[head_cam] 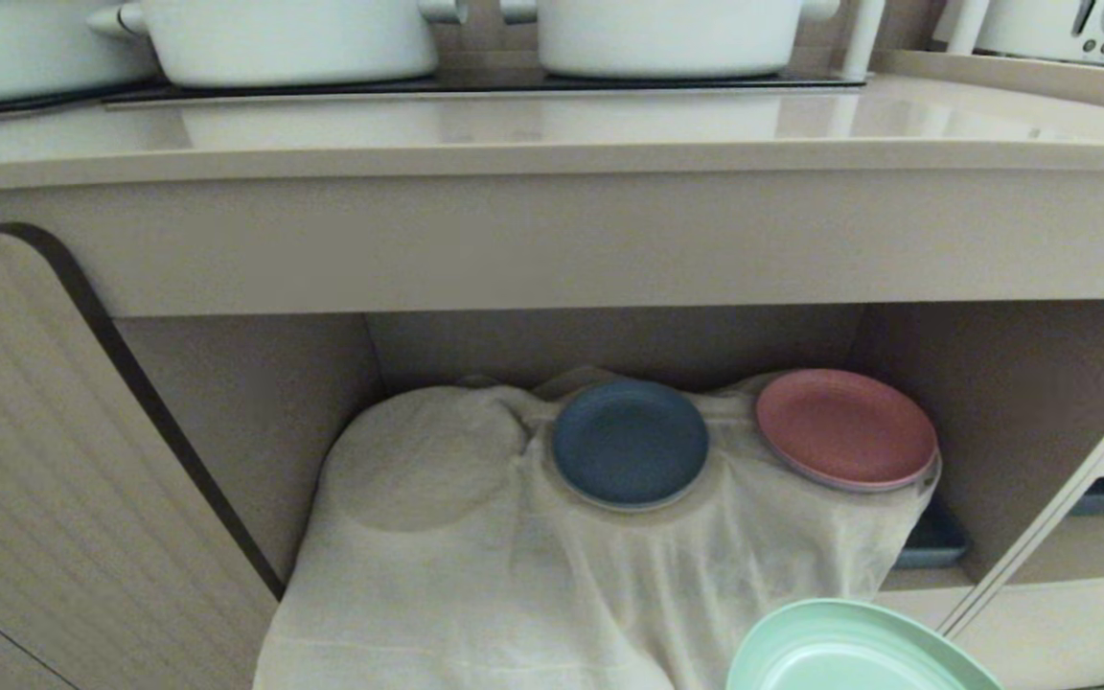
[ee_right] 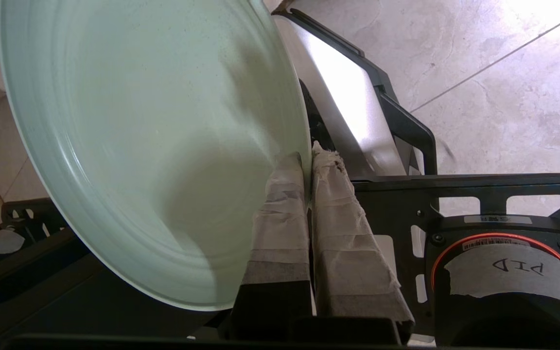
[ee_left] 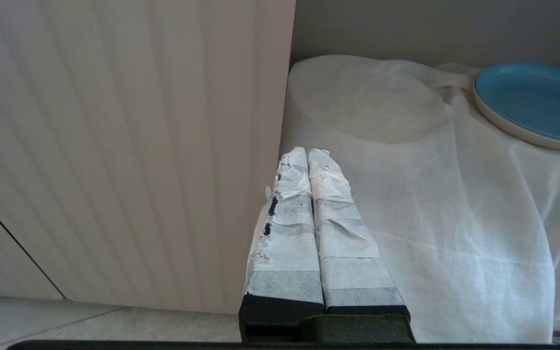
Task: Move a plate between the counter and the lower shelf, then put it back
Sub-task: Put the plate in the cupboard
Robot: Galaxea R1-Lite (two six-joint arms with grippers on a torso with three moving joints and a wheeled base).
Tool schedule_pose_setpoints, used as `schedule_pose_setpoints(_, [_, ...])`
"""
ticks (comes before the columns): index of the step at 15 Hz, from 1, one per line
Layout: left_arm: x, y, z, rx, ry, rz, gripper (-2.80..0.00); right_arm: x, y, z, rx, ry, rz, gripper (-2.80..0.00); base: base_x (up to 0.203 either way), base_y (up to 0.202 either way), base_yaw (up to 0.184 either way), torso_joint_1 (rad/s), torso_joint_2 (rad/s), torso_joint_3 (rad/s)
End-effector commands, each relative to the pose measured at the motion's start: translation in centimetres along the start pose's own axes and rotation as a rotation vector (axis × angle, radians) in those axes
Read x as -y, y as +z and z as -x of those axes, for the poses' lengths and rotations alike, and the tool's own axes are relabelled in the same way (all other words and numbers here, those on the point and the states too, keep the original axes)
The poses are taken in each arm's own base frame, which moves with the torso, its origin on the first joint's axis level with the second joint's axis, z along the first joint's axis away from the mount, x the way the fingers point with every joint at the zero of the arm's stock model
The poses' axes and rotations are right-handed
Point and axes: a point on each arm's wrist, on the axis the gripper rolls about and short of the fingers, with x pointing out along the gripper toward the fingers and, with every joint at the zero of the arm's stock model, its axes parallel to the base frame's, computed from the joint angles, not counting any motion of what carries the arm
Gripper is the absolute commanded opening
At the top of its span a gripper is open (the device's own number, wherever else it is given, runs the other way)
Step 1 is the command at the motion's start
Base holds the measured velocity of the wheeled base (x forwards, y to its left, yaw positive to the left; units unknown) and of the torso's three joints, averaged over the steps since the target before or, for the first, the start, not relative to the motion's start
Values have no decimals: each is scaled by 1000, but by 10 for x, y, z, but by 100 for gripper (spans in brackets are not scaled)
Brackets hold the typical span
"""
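The mint-green plate [head_cam: 854,652] hangs in the air in front of the lower shelf [head_cam: 514,575], low at the right in the head view. My right gripper [ee_right: 307,158] is shut on the plate [ee_right: 153,146], one taped finger inside the rim and one outside. The right arm itself does not show in the head view. My left gripper [ee_left: 307,151] is shut with nothing in it, beside the shelf's left edge. The counter [head_cam: 552,134] runs across above the shelf.
A dark blue plate [head_cam: 629,443] and a pink plate [head_cam: 844,426] lie on the shelf's white cloth [ee_left: 430,218]. White pots [head_cam: 284,38] stand on the hob. A ribbed cabinet door [head_cam: 63,479] closes the left side. The robot's base frame [ee_right: 479,194] lies under the plate.
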Motion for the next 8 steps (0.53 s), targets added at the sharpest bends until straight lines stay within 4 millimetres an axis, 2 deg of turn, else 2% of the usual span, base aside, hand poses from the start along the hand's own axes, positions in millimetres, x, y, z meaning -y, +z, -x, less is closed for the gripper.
schedule_pose_setpoints(1, [0, 0, 0, 1, 1, -1, -280, 0, 0, 0, -3, -2, -6, -280, 0, 0, 0, 7, -6, 46])
schedule_pose_setpoints(8, [0, 0, 0, 2, 1, 1, -280, 0, 0, 0, -2, 0, -4, -280, 0, 0, 0, 1, 2, 12])
